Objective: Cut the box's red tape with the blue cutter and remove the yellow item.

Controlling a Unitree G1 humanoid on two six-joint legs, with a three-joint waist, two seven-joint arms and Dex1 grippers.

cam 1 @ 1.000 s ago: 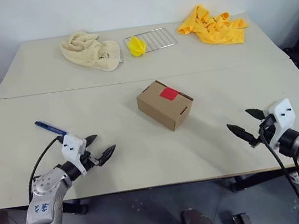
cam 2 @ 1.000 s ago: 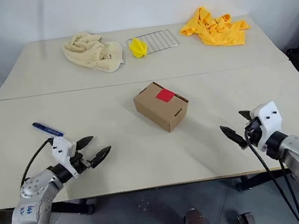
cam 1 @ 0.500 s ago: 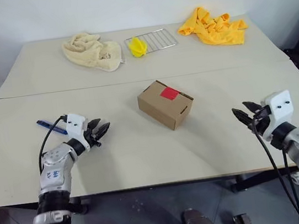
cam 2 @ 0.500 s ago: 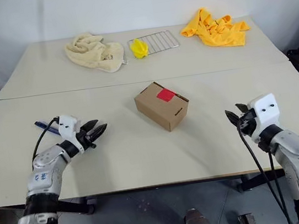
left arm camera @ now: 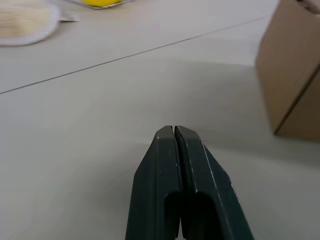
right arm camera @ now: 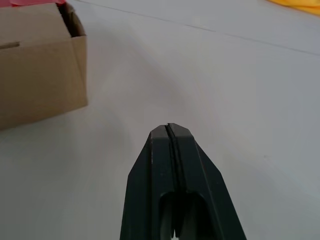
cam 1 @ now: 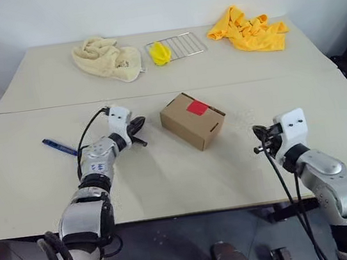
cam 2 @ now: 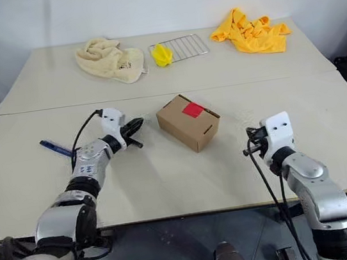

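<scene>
The brown box (cam 1: 193,120) sits mid-table with red tape (cam 1: 197,107) on its lid and a slot in its near side. The blue cutter (cam 1: 58,147) lies on the table at the left. My left gripper (cam 1: 139,123) is shut and empty, just left of the box and to the right of the cutter. In the left wrist view its fingertips (left arm camera: 174,133) meet, with the box (left arm camera: 295,80) beside them. My right gripper (cam 1: 257,141) is shut and empty, to the right of the box. A yellow item (cam 1: 159,53) lies on the wire rack at the back.
A wire rack (cam 1: 176,46) lies at the back centre, a cream towel (cam 1: 106,58) at the back left and a yellow cloth (cam 1: 247,29) at the back right. A seam (cam 1: 219,85) crosses the tabletop behind the box.
Both grippers have shut. The left arm has reached forward and right past the cutter, up to the box. The right gripper has moved left toward the box.
</scene>
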